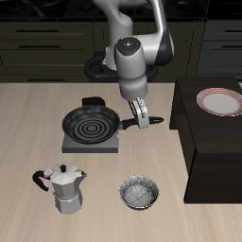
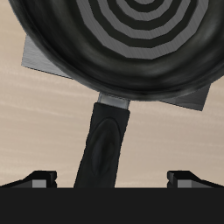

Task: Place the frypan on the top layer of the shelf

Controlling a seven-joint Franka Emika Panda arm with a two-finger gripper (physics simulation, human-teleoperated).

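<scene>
I am lowering the gripper (image 1: 142, 120), its 2 fingers spread wide and empty, over the handle (image 2: 105, 144) of the frypan (image 1: 88, 123), which is sitting on the burner plate (image 1: 77, 145). I am aiming to keep the handle centred between the fingertips before closing, with the shelf (image 1: 203, 132) waiting beyond.

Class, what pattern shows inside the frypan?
Concentric grey and black rings inside the frypan; clearest in the wrist view.

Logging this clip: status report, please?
Gripper open, straddling the pan handle, not closed. Frypan on the burner plate. Shelf top holds a plate.
</scene>
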